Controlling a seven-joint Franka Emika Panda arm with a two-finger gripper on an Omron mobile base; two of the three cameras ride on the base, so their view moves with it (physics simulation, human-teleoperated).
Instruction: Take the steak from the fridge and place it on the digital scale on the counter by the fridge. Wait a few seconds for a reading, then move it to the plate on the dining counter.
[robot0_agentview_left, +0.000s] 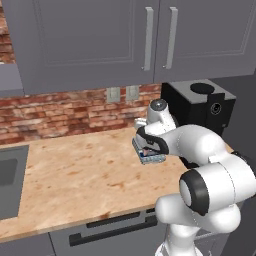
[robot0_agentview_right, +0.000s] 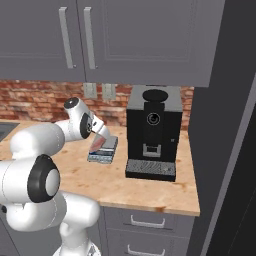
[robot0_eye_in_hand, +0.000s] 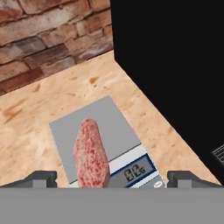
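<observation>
the steak (robot0_eye_in_hand: 90, 153) lies on the digital scale (robot0_eye_in_hand: 118, 131), its long side running away from the hand camera, with the lit readout just to its right at the scale's near edge. further right stands the black coffee machine (robot0_eye_in_hand: 175, 74), just beside the scale on the wood counter (robot0_eye_in_hand: 43, 113). the gripper (robot0_eye_in_hand: 111, 179) hangs above with its jaws spread fully wide and nothing between them; the dark fingertips (robot0_eye_in_hand: 41, 178) flank the steak. the steak looks soft, light and probably slick, likely to sag. i'd pinch it across the narrow middle, jaws on the two long sides, fairly low and gently.
</observation>
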